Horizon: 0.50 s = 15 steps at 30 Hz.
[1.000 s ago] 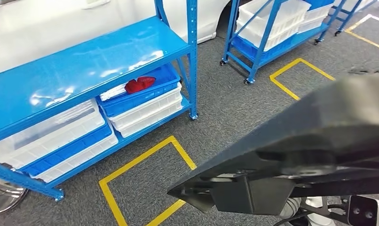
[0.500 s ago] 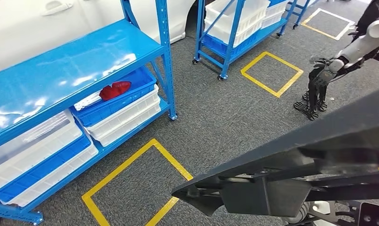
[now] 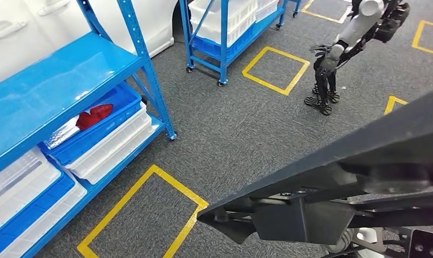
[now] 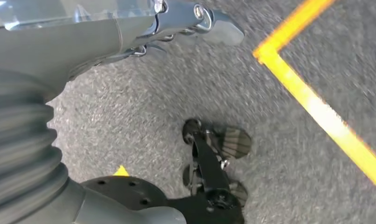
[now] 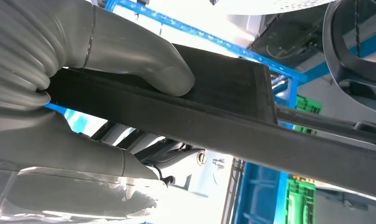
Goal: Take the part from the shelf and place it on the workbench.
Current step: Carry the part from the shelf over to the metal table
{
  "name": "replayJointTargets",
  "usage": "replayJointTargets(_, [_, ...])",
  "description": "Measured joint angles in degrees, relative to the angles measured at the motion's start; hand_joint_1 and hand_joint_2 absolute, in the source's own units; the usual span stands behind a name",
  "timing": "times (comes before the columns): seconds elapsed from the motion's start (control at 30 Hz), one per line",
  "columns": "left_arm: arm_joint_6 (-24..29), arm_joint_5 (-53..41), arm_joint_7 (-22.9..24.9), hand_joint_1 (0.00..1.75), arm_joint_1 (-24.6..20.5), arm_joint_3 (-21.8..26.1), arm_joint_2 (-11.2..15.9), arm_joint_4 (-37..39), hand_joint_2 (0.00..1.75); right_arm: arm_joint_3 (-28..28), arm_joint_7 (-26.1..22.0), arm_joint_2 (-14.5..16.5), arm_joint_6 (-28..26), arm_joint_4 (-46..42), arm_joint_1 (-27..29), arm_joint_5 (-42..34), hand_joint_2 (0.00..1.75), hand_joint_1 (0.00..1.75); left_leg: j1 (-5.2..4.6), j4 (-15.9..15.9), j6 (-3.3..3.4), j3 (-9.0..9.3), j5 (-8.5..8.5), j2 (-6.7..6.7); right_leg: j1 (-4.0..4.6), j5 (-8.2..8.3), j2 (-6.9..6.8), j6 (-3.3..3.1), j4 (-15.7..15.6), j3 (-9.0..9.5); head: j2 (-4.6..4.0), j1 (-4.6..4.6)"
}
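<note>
The part (image 3: 338, 183) is a long, flat black panel with a boxy bracket under it, and it slants across the lower right of the head view. My right hand (image 5: 107, 70) grips one end of the part (image 5: 223, 107), the thumb (image 5: 149, 60) pressed on its top face and the fingers (image 5: 83, 154) beneath it. My left hand (image 4: 130, 32) hangs over the grey carpet, its fingers held out with nothing in them. The blue shelf (image 3: 53, 75) stands at the left of the head view.
The shelf's lower level holds white and blue bins, one with a red object (image 3: 93, 115). A wheeled blue rack (image 3: 225, 27) with white bins stands farther back. Another humanoid robot (image 3: 343, 48) stands at the far right. Yellow tape squares (image 3: 144, 215) mark the carpet.
The whole view has swung round: shelf and racks slide left in the picture and another robot comes into sight. The black part stays held at the same place in the picture.
</note>
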Motion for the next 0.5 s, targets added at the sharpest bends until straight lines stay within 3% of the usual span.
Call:
replayJointTargets(0.07, [-0.6,-0.1,-0.5,0.0,0.3,0.1,0.3,0.0,1.75,-0.2,0.0,1.0,0.4,-0.2,0.2,1.0,1.75,1.75,-0.02,6.7,0.1,-3.25,-2.45,-1.29,0.3,0.07,1.47,-0.27,0.1,-0.08,0.01,-0.08])
replayJointTargets(0.1, [-0.9,-0.2,-0.6,0.0,0.4,0.1,0.6,0.0,1.75,-0.3,0.0,1.3,0.3,-0.5,0.3,1.4,1.75,1.75,-0.06,7.7,0.23,-3.91,-2.12,-1.59,0.44,0.07,2.29,-0.3,0.2,-0.09,0.01,-0.09])
replayJointTargets(0.17, [-1.5,-0.7,-0.8,0.0,0.3,0.1,0.9,0.0,1.75,-0.5,0.0,1.6,-0.5,-1.2,0.6,2.1,1.75,1.75,-0.14,3.6,0.77,-2.42,1.4,-2.49,0.61,0.08,3.88,-0.3,0.4,-0.04,0.01,-0.08])
replayJointTargets(0.23, [-2.1,-1.3,-0.9,0.0,0.1,-0.1,1.4,0.0,1.75,-0.7,0.0,1.7,-2.2,-1.9,0.7,2.3,1.75,1.75,-0.16,-3.6,1.45,0.57,4.83,-5.45,0.61,0.12,5.34,-0.13,0.5,-0.13,0.0,-0.04])
replayJointTargets(0.3, [-2.6,-2.0,-1.1,0.0,-0.1,-0.4,1.8,0.0,1.75,-1.1,0.0,1.6,-4.1,-2.3,0.9,2.6,1.75,1.75,-0.29,-7.1,1.84,1.98,5.72,-7.3,0.38,0.33,6.71,0.48,0.6,-0.49,0.01,-0.08])
replayJointTargets(0.37, [-2.9,-2.6,-1.5,0.0,-0.4,-0.9,2.2,0.0,1.75,-1.9,0.0,1.3,-5.3,-2.5,1.2,3.1,1.75,1.75,-0.33,-7.8,2.19,2.3,5.97,-6.21,0.15,0.67,7.93,1.36,0.4,-0.78,0.01,-0.13])
replayJointTargets(0.43, [-3.2,-3.0,-2.0,0.0,-0.8,-1.3,2.5,0.0,1.75,-3.3,0.0,0.8,-5.7,-2.6,1.2,4.1,1.75,1.75,-0.18,-8.9,2.81,2.73,6.65,-4.69,0.3,-0.12,6.14,1.92,1.5,-1.52,0.0,0.05])
replayJointTargets(0.5, [-3.4,-3.1,-2.2,0.0,-0.8,-1.6,2.8,0.0,1.75,-4.1,0.0,0.4,-6.4,-2.3,0.3,5.2,1.75,1.75,-0.32,-9.5,3.26,2.86,7.04,-2.91,0.34,-3.39,2.39,2.34,7.1,-4.31,0.01,0.25])
